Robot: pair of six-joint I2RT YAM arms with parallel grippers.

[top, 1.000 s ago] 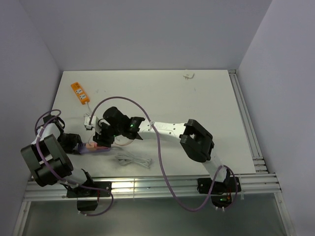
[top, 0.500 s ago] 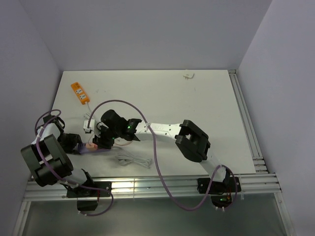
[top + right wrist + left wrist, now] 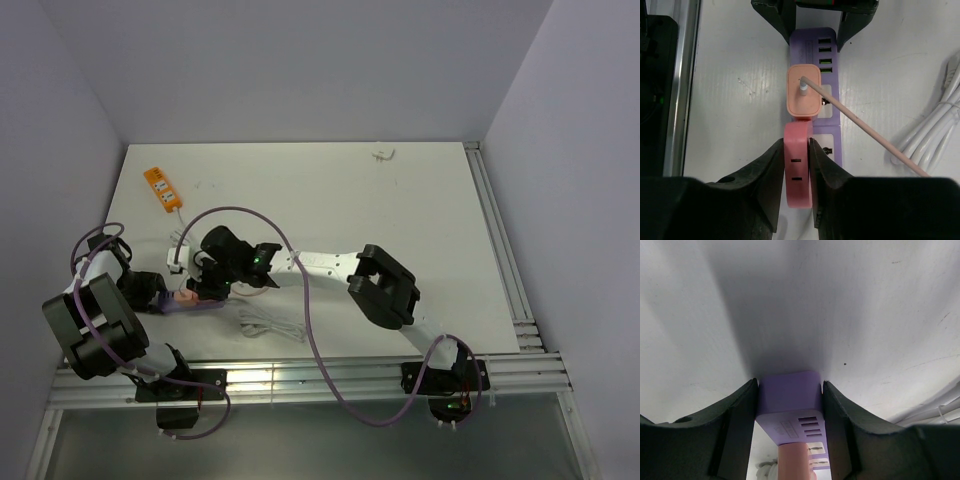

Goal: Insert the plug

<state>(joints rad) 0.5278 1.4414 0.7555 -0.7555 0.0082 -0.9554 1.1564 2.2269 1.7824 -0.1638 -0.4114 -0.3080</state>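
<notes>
Arms meet at the near left of the white table [image 3: 400, 200] in the overhead view. Over the past second the right arm has come lower, and the right gripper [image 3: 204, 284] is now over the lilac power strip [image 3: 200, 304], beside the left gripper [image 3: 165, 296]. An orange power strip [image 3: 160, 188] lies well apart, farther back. A coiled white cable [image 3: 270, 325] lies near the lilac one.

Left wrist view: the left gripper's fingers [image 3: 740, 415] press both sides of the lilac strip's end, clamping it. The plug [image 3: 792, 462], salmon-pink, shows at the bottom edge, on the strip just past a row of slots. A small label [image 3: 787, 429] there is too fine to read.

Right wrist view: the plug sits flat on the strip, its cord [image 3: 865, 127] trailing right. Whether the prongs are fully in cannot be told. The right jaws have just narrowed and now pinch a deeper pink block [image 3: 799, 172] with two slots, just beside the plug. Insertion looks close to finished, though that is a judgement. No brand or writing is legible.
</notes>
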